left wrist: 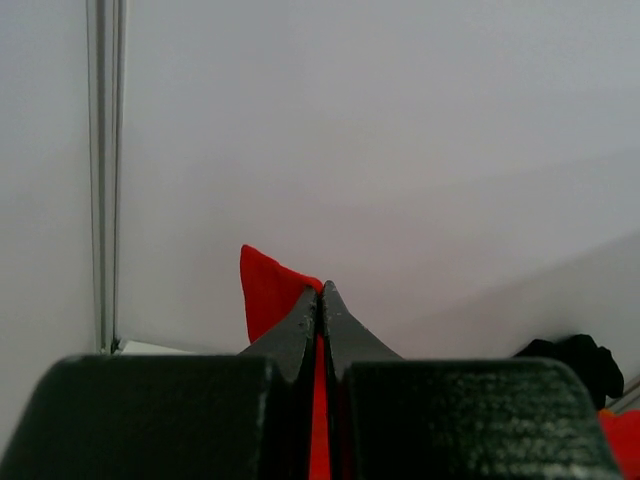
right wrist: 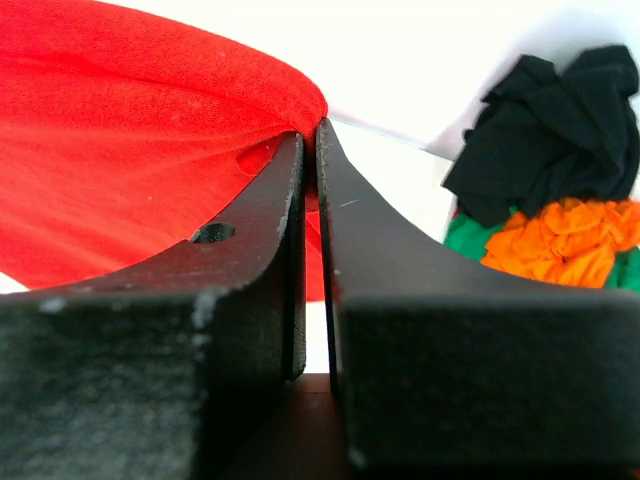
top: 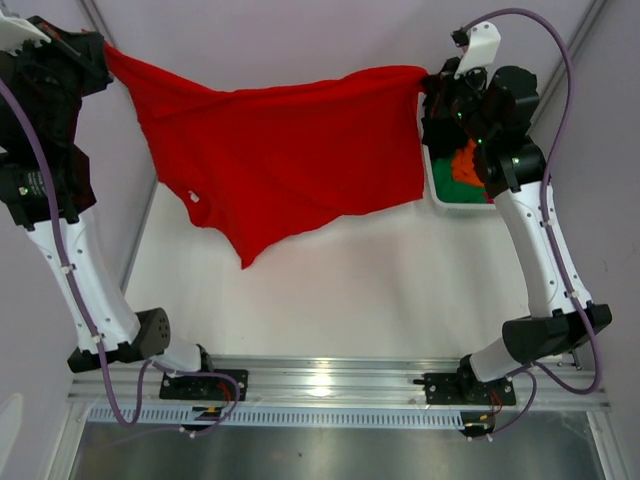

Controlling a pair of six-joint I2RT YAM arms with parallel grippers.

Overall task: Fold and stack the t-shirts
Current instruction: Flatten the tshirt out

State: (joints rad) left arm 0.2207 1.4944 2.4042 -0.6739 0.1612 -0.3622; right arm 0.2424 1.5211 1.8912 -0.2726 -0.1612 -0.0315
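Desk: white and flat desk (top: 350, 300), with pale walls (top: 300, 35) on the far side and on both sides.
Rail: a shiny metal rail (top: 330, 380) runs along the near edge of the desk. The left arm (top: 75, 270) and the right arm (top: 535, 250) are fixed to it.
Red t-shirt: the big red t-shirt (top: 290, 150) hangs in the air over the far half of the desk, pulled wide from left to right like washing on a line. Its top edge sags a little in the middle. Its bottom hangs down to a point toward the near left. I cannot tell if that point touches the desk.
Tag: a small white tag (top: 193, 197) shows on the left part of the red t-shirt.
Left tool: the left tool (left wrist: 321, 292) is up high at the far left. Its two fingers are pressed together, pinching the left corner of the red t-shirt. A bit of red cloth sticks out past the tips.
Right tool: the right tool (right wrist: 312, 135) is up high at the far right. Its fingers are squeezed together too, pinching the right corner of the red t-shirt. The cloth bunches up at the tips.
Basket: a white basket (top: 432, 185) sits on the desk at the far right, under the right arm.
In the basket: a black t-shirt (right wrist: 550, 130), an orange t-shirt (right wrist: 565, 240) and a green t-shirt (right wrist: 462, 245) lie crumpled together. The orange one touches the black one, and the green one peeks out from under them.
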